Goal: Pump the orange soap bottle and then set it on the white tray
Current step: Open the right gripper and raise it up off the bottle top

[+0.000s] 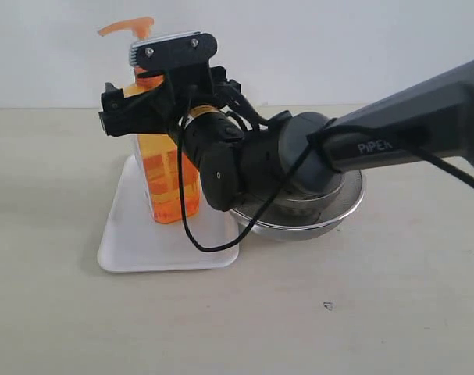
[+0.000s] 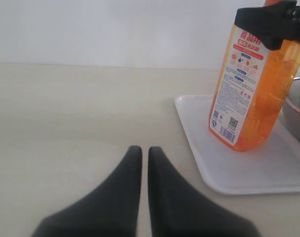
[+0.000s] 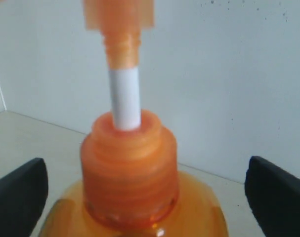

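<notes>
Two claws showed at this moment, and only one was at the orange soap bottle (image 1: 170,183). The bottle stood upright on the white tray (image 1: 131,242), near the tray's middle, with bare white tray in front of it and to its left. Its orange pump head (image 1: 131,27) stood up above the arm, spout turned to the left in the exterior view.

The right claw (image 1: 147,82) reached in from the right and sat at the level of the bottle's shoulder and neck. From the right wrist camera, its two dark fingertips (image 3: 278,192) stood wide apart at the picture's edges, one on each side of the bottle (image 3: 130,168), so the claw was released and not gripping. A clear gap showed on one side. On the other side the tip lay close to the shoulder, and contact there could not be judged. The white stem (image 3: 125,98) rose straight out of the ribbed orange collar into the pump head above.

The left claw (image 2: 145,163) hung low over the bare table (image 2: 65,123), well apart from the tray (image 2: 248,173). Its two dark fingers were clenched, with only a thin seam between them. From its camera the bottle's (image 2: 248,98) white-and-red label faced the lens.

A round steel bowl (image 1: 315,223) sat on the table (image 1: 377,312) just beside the tray's right edge, largely behind the right arm's wrist.
</notes>
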Robot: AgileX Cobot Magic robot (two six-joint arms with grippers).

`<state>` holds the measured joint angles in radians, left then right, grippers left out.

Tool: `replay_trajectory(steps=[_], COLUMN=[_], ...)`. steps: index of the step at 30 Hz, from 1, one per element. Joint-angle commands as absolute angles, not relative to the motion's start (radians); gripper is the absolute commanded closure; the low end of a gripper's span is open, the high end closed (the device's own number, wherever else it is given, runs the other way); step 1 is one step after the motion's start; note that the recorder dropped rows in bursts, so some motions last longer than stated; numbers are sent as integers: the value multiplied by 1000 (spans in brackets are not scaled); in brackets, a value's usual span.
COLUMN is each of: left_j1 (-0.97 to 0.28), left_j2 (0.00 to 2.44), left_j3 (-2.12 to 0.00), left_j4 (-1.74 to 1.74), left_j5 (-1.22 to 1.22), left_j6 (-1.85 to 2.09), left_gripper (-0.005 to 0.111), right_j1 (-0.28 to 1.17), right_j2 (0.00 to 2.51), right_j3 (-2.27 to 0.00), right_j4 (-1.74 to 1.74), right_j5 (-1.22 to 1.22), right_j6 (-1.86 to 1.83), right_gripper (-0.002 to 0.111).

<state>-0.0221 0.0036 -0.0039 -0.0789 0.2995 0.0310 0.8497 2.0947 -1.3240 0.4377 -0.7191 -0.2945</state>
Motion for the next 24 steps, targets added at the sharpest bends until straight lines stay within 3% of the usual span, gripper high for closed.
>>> replay_trajectory(steps=[1,24], left_j1=[-20,-20], left_j2=[0,0], left_j3=[0,0], left_j4=[-86,-86], left_j5=[294,294], left_j6=[36,36], left_gripper=[102,102], right_j1=[847,847], right_j2=[2046,1890], right_j3=[-1327,-1327], right_j4=[430,414], right_j5=[-712,-300], right_j6=[-295,-485], right_gripper=[3,3])
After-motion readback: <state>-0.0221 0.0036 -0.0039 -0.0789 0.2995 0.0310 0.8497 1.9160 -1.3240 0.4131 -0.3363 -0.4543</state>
